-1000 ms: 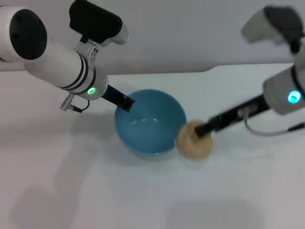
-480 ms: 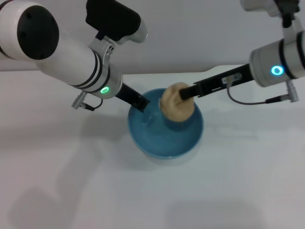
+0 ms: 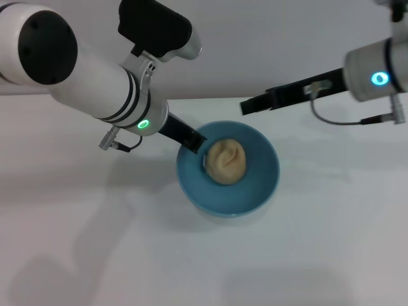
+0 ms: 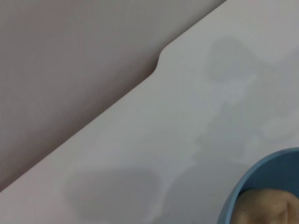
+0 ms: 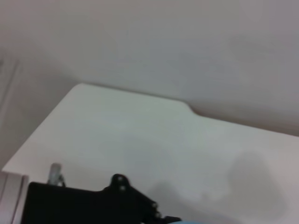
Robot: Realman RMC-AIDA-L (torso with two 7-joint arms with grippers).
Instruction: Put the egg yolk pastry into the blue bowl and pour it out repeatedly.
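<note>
**Pastry in the bowl, pour not yet begun**

Nearest the robot lies bare white surface (image 3: 191,268), carrying only the arms' soft shadows. Beyond it sits the blue bowl (image 3: 264,191), upright, with the egg yolk pastry (image 3: 225,160) resting inside, slightly toward the robot's left of centre and leaning against the inner wall there. In the left wrist view only a slice of the bowl's rim (image 4: 243,184) and the top of the pastry (image 4: 264,207) show at the picture's edge.

The left gripper (image 3: 193,141) has its dark jaws closed on the bowl's rim on the robot's left side, just beside the pastry. Farther back, the right gripper (image 3: 254,105) hangs above and behind the bowl, touching nothing and holding nothing; whether its jaws are parted cannot be told.

The placing half looks done, so the likely next step is tipping the bowl with the left arm. The risks, as I judge them:

- The rim pinch is narrow on a glossy wall, so the bowl may twist or slip as it tilts.
- The lumpy pastry sits close to the jaws and could catch against them rather than roll out.
- If poured fast, the rounded pastry might roll well away across the smooth surface.
</note>
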